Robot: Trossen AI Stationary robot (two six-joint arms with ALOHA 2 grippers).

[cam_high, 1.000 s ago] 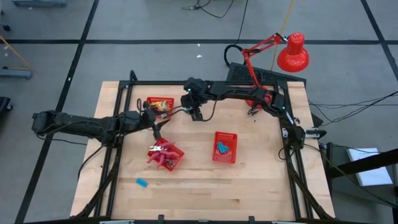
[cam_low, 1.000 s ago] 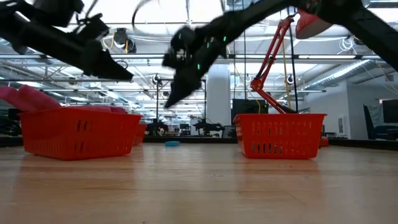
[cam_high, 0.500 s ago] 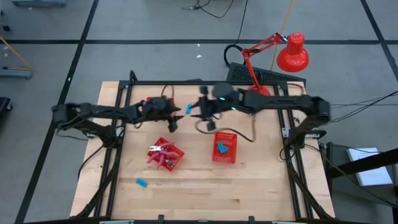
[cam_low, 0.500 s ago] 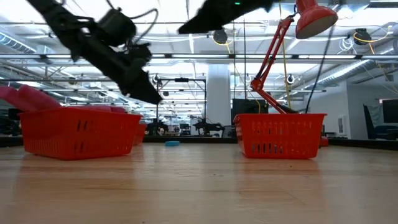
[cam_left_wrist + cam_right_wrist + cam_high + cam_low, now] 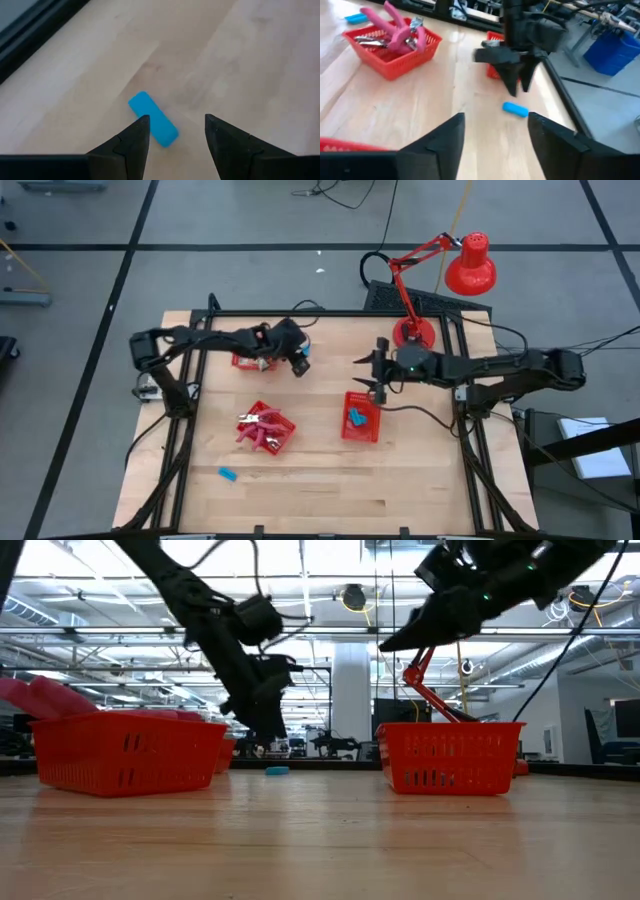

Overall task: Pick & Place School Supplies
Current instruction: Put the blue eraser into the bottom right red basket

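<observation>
Already sorted: I see pink-handled scissors [image 5: 262, 429] piled in the front-left red mesh basket [image 5: 283, 442], light-blue blocks [image 5: 357, 418] in the middle basket [image 5: 372, 400], and some small pieces in the rear basket [image 5: 240, 360] that I can't make out
Still loose: one blue block [image 5: 303, 350] on the table just beside the rear basket, and another blue block [image 5: 228, 474] alone near the front-left of the table
Left gripper [image 5: 174, 131]: fingers spread, hanging low right over the rear loose block [image 5: 153, 119], one tip at its edge, not yet pinching it
Right gripper [image 5: 376, 370]: spread and empty, hovering above the far rim of the middle basket
My read: most supplies are binned; two blue blocks are left, and I judge the rear one is next to grab
</observation>
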